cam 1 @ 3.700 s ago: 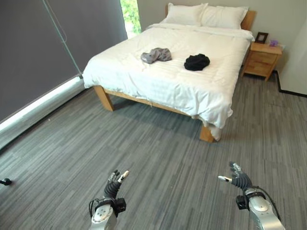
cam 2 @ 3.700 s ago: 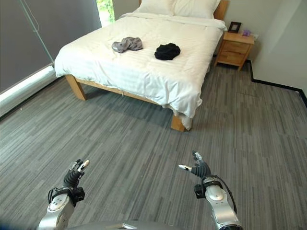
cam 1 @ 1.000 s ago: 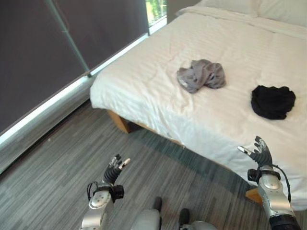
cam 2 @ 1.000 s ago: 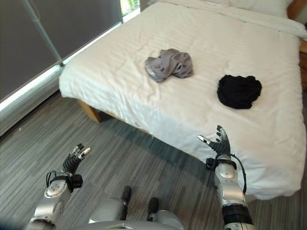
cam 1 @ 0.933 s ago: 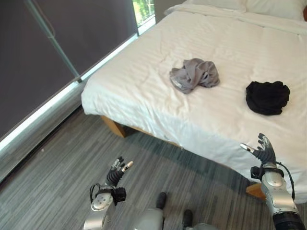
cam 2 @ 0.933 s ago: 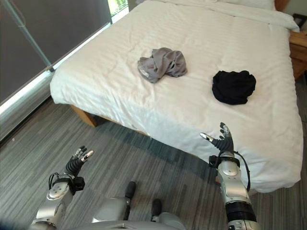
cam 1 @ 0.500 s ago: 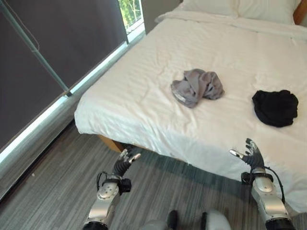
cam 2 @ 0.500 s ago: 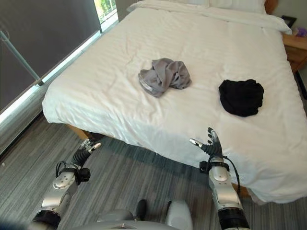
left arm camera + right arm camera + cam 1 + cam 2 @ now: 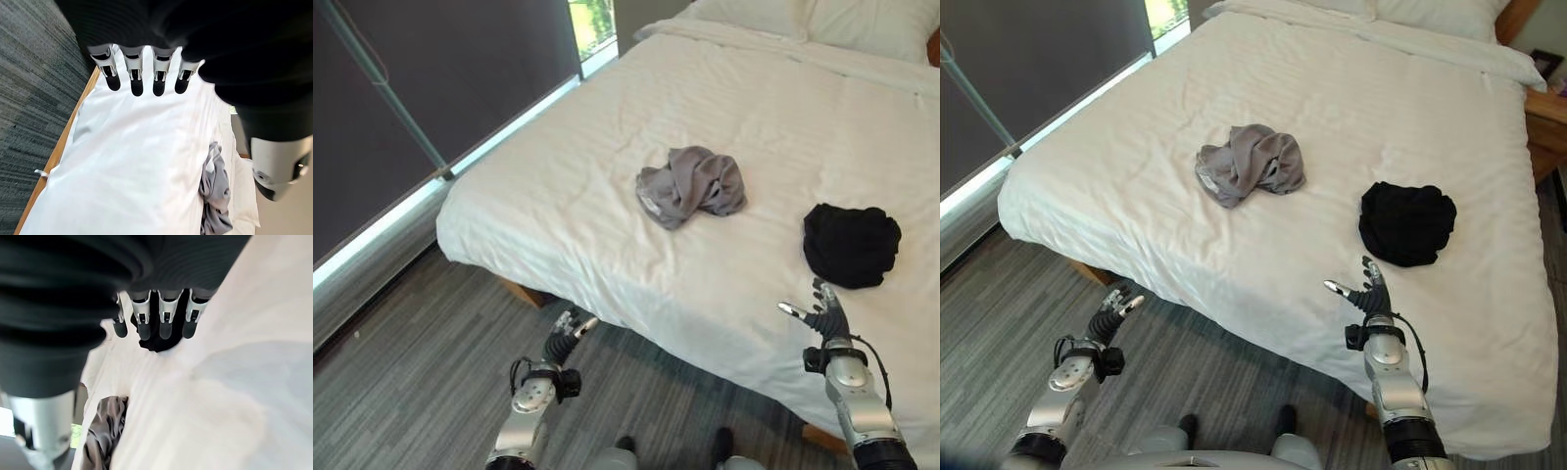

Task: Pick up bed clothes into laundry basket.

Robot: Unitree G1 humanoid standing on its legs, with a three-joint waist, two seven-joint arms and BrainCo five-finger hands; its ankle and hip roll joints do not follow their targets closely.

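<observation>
A crumpled grey garment (image 9: 691, 184) lies near the middle of the white bed (image 9: 568, 206), and a bunched black garment (image 9: 850, 244) lies to its right. My left hand (image 9: 564, 339) hangs open over the floor by the bed's near edge, well short of the grey garment (image 9: 215, 191). Just this side of the black garment (image 9: 155, 340), my right hand (image 9: 820, 318) hovers open above the duvet's front edge. Neither hand holds or touches anything.
Pillows (image 9: 862, 24) lie at the bed's head. A dark curtain wall with a bright strip along its base (image 9: 382, 230) runs down the left. A wooden nightstand (image 9: 1545, 117) stands at the right of the bed. Grey plank floor (image 9: 391, 362) lies in front.
The camera has come closer to the bed and shifted. My right hand now reaches over the duvet edge nearer the black garment. Both hands stay open.
</observation>
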